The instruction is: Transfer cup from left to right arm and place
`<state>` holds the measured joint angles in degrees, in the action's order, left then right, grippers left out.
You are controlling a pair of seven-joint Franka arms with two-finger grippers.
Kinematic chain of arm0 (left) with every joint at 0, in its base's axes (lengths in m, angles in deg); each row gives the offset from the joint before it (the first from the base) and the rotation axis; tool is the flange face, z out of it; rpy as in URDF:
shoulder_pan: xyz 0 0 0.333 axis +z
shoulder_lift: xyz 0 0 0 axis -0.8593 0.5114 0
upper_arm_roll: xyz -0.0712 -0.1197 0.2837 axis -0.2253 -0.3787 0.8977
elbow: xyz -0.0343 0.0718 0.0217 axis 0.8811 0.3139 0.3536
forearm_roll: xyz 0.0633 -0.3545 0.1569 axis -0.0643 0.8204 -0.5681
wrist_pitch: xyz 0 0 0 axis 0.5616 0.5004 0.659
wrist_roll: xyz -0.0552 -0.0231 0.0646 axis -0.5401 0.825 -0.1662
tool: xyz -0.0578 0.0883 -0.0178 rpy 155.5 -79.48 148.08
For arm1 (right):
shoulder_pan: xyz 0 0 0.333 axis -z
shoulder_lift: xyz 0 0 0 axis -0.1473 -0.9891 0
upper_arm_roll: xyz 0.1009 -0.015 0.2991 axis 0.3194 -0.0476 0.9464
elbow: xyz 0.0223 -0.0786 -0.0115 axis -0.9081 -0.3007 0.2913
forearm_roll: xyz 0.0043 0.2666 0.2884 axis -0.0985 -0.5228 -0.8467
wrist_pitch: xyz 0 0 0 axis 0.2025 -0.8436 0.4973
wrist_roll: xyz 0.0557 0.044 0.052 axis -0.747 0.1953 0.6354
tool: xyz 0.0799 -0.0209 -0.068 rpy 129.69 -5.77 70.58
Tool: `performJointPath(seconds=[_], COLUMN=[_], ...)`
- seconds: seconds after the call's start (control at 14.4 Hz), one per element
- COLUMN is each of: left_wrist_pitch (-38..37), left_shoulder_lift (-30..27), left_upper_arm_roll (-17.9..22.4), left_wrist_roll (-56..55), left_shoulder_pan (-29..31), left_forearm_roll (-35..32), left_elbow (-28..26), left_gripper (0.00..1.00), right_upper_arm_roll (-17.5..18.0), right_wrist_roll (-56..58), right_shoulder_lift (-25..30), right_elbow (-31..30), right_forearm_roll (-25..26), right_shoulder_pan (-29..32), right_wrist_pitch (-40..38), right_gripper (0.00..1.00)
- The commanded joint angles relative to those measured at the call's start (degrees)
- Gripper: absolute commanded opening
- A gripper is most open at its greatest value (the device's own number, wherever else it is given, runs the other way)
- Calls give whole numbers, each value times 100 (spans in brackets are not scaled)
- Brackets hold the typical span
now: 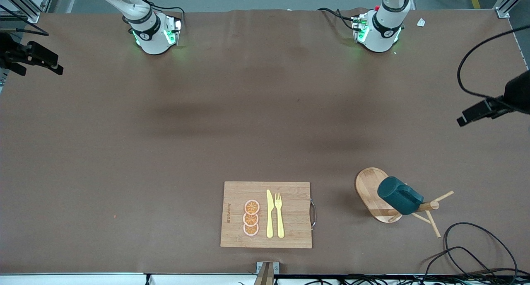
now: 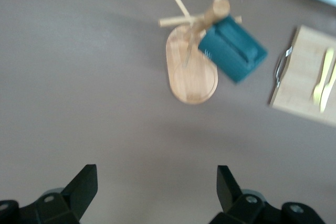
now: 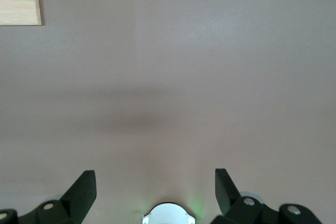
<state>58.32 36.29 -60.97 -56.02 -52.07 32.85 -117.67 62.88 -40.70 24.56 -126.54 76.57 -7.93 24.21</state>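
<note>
The dark teal cup (image 1: 400,195) hangs tilted on a peg of a wooden mug tree, near the left arm's end of the table and close to the front camera. It also shows in the left wrist view (image 2: 232,48). My left gripper (image 2: 156,184) is open and empty, high over bare table, apart from the cup. My right gripper (image 3: 155,188) is open and empty, high over bare table above its own base. Both grippers show in the front view; the arm bases do too.
The mug tree's oval wooden base (image 1: 370,189) and pegs stand under the cup. A bamboo cutting board (image 1: 290,235) with a yellow knife (image 1: 269,213), a yellow fork (image 1: 279,214) and orange slices (image 1: 251,218) lies near the front edge. Black cables (image 1: 476,252) lie beside the mug tree.
</note>
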Motion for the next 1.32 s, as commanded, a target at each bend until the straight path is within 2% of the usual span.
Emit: performJointPath(seconds=[0.0,0.21,0.69,0.83,1.25], left_wrist_pitch=[529,1023,1244,1611,2175], left_shoulder_lift=[584,910,1428,1622,1956], left_upper_arm_roll=[-4,-57,-66,-66,-57], left_wrist_roll=[-854,-1724,-3158,-3781,-4162], left_shoulder_pan=[-102,-146,-400,-445,-480], left_forearm_roll=[97,184,413,684,1080], left_elbow=[422,422,422,431,431], left_gripper=[100,100,100,100,100], right_upper_arm_roll=[17,17,8,8,8], right_wrist_roll=[22,22,4,4,4], right_shoulder_lift=[140,149,140,131,131], right_elbow=[-141,-141,-133,-133,-133], right_forearm_roll=[16,16,15,15,15], right_shoulder_pan=[25,25,25,25,43], right_wrist_pitch=[55,81,11,-42,-42], right_gripper=[100,100,100,100,100])
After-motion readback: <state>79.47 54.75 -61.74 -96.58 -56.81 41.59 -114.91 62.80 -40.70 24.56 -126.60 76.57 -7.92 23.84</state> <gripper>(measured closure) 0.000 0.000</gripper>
